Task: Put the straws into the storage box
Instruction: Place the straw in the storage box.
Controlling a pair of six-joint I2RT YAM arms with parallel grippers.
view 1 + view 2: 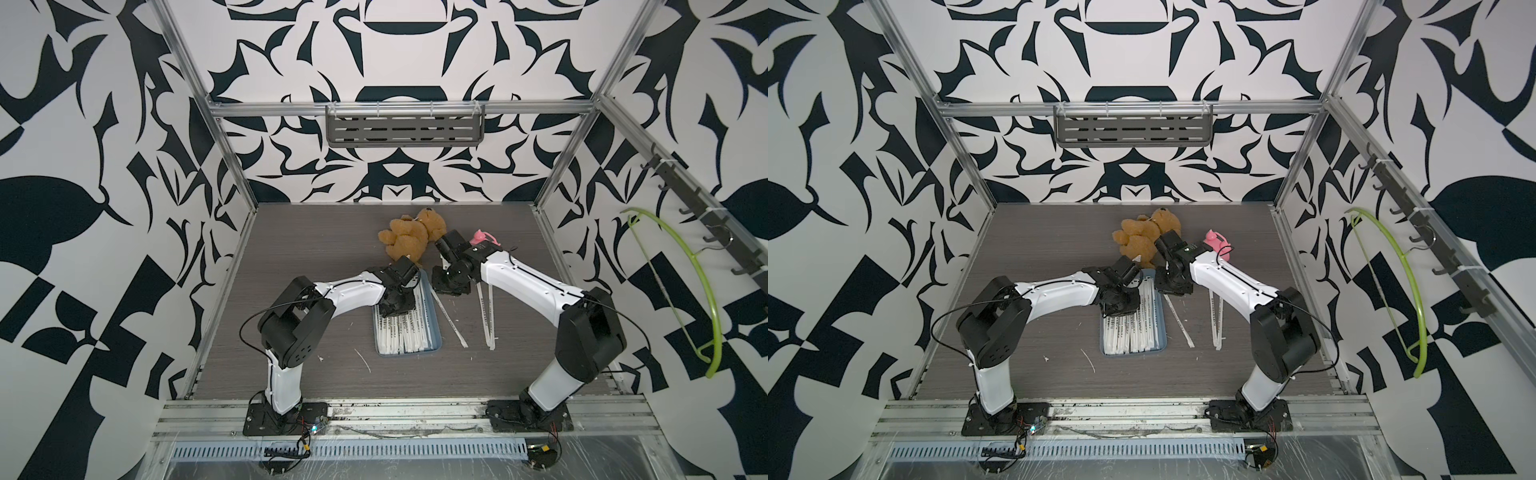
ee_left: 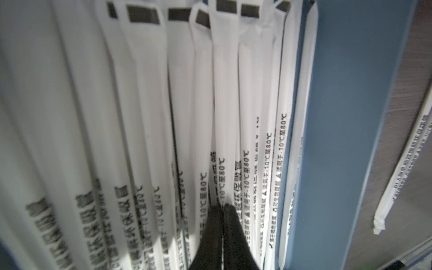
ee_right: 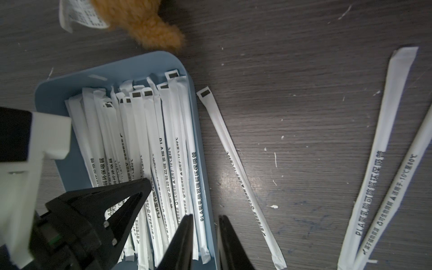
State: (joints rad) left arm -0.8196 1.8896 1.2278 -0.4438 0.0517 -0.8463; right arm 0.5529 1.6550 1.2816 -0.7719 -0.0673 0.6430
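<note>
table (image 1: 291, 257): grey wood-grain top; we read our clock on it in a top view, twelve at the back wall.
left arm (image 1: 345, 291): comes in from eight o'clock, and we see its wrist over the box.
right arm (image 1: 523, 278): comes in from four o'clock, wrist by the box's one o'clock corner.
storage box (image 1: 435, 332): blue-grey tray lying flat at mid-table, its long sides running twelve to six; we also see its rim from the right wrist (image 3: 53, 88).
teddy bear (image 1: 409, 239): brown, lying at twelve o'clock of the box, one paw near the far rim.
left gripper (image 2: 222, 208): jaws together, tips down on the straws inside the box; we cannot tell whether one is pinched between them.
right gripper (image 3: 205, 217): jaws apart, over the box's three o'clock rim, which shows in the gap.
straws (image 1: 401, 336): many white wrapped ones with black print, lying lengthwise side by side in the box and covering most of its floor (image 3: 149, 131).
pair of straws (image 1: 486, 320): on the table farther out at three o'clock, well apart from the box, meeting at their near ends.
loose straw (image 1: 449, 318): on the table just beside the box at three o'clock, slanted, far end nearest the rim.
pink toy (image 1: 478, 237): at one o'clock, partly hidden behind the right wrist.
scraps (image 1: 362, 360): we spot small white bits on the table, a thin one at seven o'clock of the box.
</note>
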